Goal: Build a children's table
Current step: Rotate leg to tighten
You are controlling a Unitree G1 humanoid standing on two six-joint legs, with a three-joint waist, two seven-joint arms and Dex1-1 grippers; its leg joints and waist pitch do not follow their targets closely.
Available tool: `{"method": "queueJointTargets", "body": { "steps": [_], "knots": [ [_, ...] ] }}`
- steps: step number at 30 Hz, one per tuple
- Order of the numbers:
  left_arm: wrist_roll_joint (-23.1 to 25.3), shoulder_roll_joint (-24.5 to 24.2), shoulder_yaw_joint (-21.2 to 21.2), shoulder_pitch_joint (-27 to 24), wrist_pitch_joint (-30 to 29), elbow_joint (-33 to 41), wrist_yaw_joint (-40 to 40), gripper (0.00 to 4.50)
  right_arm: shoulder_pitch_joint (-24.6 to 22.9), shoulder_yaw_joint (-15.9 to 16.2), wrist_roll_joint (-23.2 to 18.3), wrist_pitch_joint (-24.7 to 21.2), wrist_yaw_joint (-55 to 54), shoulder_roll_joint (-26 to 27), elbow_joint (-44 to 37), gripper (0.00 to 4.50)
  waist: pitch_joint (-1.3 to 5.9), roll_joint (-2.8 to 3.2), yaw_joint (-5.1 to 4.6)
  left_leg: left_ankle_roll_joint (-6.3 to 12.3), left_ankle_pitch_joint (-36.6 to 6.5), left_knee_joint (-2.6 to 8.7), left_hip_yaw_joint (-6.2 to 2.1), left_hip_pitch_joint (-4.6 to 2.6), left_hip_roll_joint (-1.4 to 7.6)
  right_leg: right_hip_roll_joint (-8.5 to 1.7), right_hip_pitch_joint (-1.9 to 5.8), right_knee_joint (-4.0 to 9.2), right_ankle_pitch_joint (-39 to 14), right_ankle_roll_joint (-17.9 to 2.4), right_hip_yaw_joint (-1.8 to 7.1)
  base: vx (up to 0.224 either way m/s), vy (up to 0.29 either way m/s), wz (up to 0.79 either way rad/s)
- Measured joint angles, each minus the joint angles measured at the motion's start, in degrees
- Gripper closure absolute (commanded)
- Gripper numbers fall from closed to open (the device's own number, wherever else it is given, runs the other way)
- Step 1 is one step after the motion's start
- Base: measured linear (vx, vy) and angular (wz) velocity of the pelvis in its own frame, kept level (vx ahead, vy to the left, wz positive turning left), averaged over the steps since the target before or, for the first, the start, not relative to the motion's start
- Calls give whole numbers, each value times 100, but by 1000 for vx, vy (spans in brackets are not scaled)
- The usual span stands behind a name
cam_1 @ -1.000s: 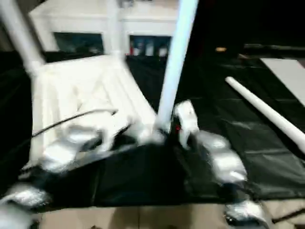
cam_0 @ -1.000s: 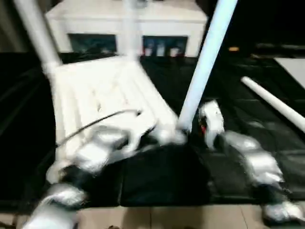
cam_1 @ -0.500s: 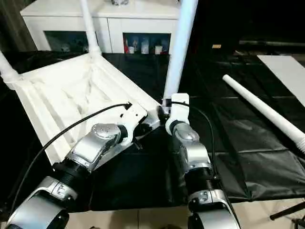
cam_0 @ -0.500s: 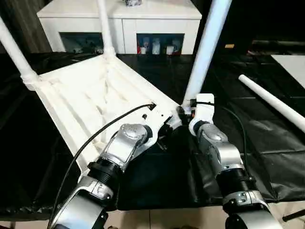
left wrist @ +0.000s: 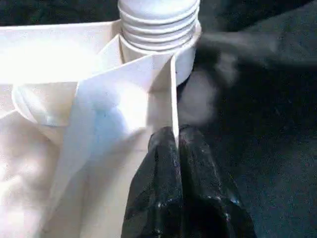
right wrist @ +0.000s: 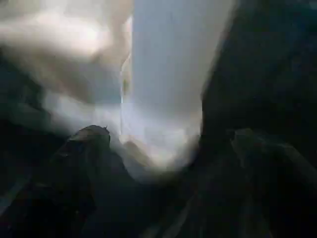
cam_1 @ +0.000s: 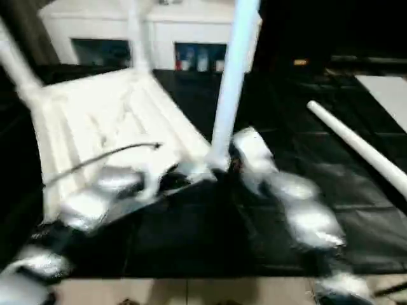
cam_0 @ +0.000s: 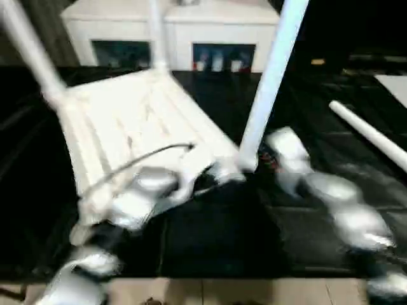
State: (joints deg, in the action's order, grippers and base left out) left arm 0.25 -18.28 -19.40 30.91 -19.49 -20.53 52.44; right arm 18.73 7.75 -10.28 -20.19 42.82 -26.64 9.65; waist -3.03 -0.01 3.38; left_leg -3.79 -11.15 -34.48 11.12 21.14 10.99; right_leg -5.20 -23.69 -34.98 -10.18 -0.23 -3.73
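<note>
Upturned tabletop (cam_0: 127, 121) on a black sheet (cam_0: 210, 235), three legs standing in its corner sockets.

The tabletop lies ribbed side up, tilted, with a white cabinet (cam_0: 172, 32) beyond it. The near-right leg (cam_0: 270, 82) rises from the corner closest to the robot; two more legs (cam_0: 32, 54) stand at the far corners. A fourth leg (cam_0: 369, 136) lies loose on the sheet, well apart to the right of the tabletop. The left gripper (left wrist: 176, 148), fingers pressed together, pinches a thin rib of the tabletop just beside the near-right leg's threaded base. The right gripper (right wrist: 168, 144), fingers spread wide, sits near that same leg's base, with the leg between its two fingers and neither plainly touching it.
</note>
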Motion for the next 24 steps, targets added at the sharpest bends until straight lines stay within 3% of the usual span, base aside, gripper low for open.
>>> {"method": "queueJointTargets", "body": {
  "steps": [5,7,12,24],
  "knots": [
    [-208,-595,-187,-228,17,497,1077,450,-160,179,-91,-3,791,-370,-191,18,-1,0,41,-1,1,-3,1,-5,0,-4,8,-2,1,-1,0,0,0,0],
    [-279,-612,-281,-261,17,580,1215,450,-172,258,-133,-11,949,-378,-223,18,-2,0,107,0,1,-6,10,-4,0,-9,11,-1,1,-1,1,0,0,0],
    [-287,-617,-362,-262,16,647,1362,450,-169,341,-183,-22,1044,-327,-261,18,-2,0,163,0,1,-11,14,-6,-1,-10,13,-3,2,-3,5,0,0,0],
    [-288,-678,-385,-262,16,655,1488,450,-173,392,-263,-54,1368,-343,-273,120,-2,0,175,0,1,-10,14,-7,0,-9,15,-4,1,-2,3,0,0,0]
  ]
}}
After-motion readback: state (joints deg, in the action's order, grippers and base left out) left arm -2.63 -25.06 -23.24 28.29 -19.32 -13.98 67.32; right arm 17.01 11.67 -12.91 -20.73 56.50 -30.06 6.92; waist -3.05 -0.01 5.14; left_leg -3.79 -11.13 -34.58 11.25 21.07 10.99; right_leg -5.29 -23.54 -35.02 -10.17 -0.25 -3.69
